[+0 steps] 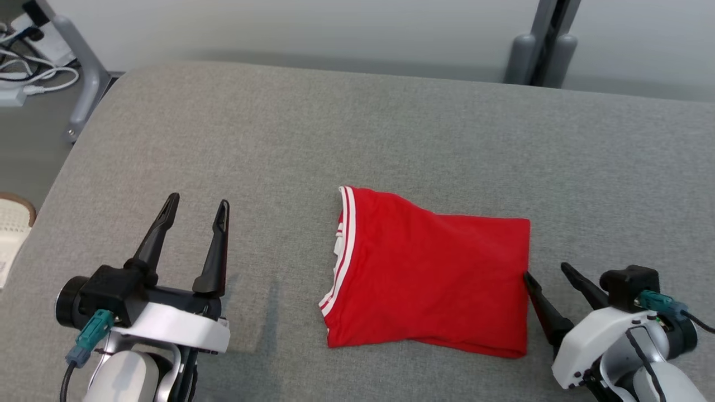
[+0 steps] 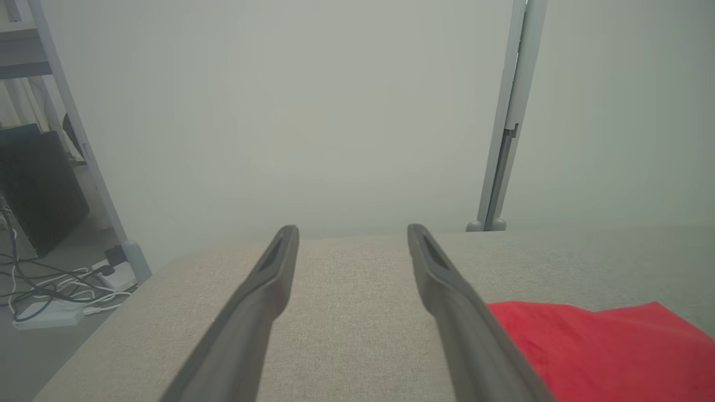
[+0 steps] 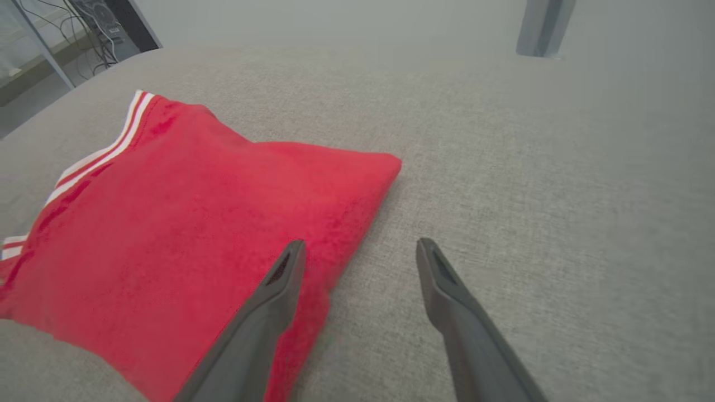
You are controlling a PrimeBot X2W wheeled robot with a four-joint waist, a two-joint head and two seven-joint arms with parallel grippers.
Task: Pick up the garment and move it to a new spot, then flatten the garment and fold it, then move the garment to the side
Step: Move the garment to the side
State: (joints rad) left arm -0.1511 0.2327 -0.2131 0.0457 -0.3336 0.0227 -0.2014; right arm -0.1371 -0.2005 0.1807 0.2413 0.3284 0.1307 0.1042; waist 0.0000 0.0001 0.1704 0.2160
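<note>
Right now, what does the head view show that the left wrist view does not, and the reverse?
Head view: the open right gripper at the right edge of the red garment, and its white-striped trim. Left wrist view: a dark box at the left. Both: the open left gripper, the garment on the grey cushion, white floor cables.

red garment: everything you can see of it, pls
The red soft-cloth garment is folded into a rough rectangle, layers stacked, with a white-striped band along its left edge. It lies flat with slight wrinkles on the grey fabric-covered surface, right of centre in the head view. The open right claw sits at its right edge, one finger overlapping it; contact is unclear. Nothing holds it.
</note>
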